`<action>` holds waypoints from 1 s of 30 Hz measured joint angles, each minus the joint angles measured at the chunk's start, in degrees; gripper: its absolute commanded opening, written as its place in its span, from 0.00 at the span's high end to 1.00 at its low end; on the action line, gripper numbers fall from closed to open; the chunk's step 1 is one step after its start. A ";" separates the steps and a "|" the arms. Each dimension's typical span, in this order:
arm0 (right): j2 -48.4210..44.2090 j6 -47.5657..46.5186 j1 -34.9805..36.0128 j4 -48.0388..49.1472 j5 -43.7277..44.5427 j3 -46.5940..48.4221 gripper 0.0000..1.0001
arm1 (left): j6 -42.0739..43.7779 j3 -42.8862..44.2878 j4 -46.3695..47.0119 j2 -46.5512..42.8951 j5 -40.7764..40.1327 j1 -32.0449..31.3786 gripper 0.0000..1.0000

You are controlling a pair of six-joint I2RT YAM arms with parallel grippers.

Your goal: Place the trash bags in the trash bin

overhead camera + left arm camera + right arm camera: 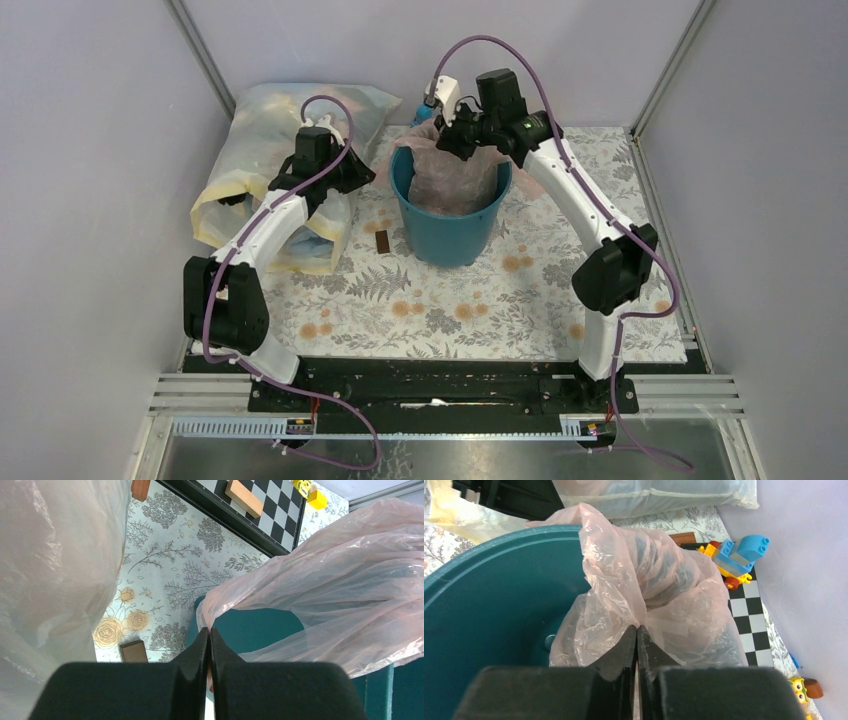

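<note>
Step in hand, by judgement: getting bag [455, 182] down into bin [450, 240], centre of top view. Bag mostly over bin mouth, part sunk inside, part bunched over rim at upper centre of R-wrist view. Not fully in yet.

L gripper [209, 634]: jaws closed, pinching bag edge just above bin rim, lower centre of L-wrist view. R gripper [637, 631]: jaws closed too, clamped on a crumpled fold of bag, lower centre of R-wrist view, bin wall at frame left.

To do it well:
- Keep both pinches tight; thin film prob. slippery.
- Bring both grips inward over bin mouth, then down past rim together, to sink film and not balloon it.
- Avoid pulling grips apart: risk of tear or slip-out.
- Watch bin: light-looking, could tip or slide if dragged by film.
- Release only w/ bulk below rim, else likely spring-back over edge.

Nearby, not to snag:
- sack [270, 130], upper left of top view, close by L gripper
- small brown block [383, 243], just left of bin
- toy bricks [739, 560], right side of R-wrist view
</note>
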 measured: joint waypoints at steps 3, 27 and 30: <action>-0.66 0.15 0.61 -0.63 0.02 -0.09 1.00 | 0.20 0.00 -0.15 -0.11 -0.63 0.00 1.00; -29.44 12.87 5.38 6.71 -5.14 -34.25 0.45 | 0.37 -9.25 0.26 -8.24 -2.75 -0.11 1.00; -31.17 14.71 5.40 7.23 -4.52 -36.44 0.40 | 0.15 -11.39 0.22 -8.92 -2.32 -0.13 1.00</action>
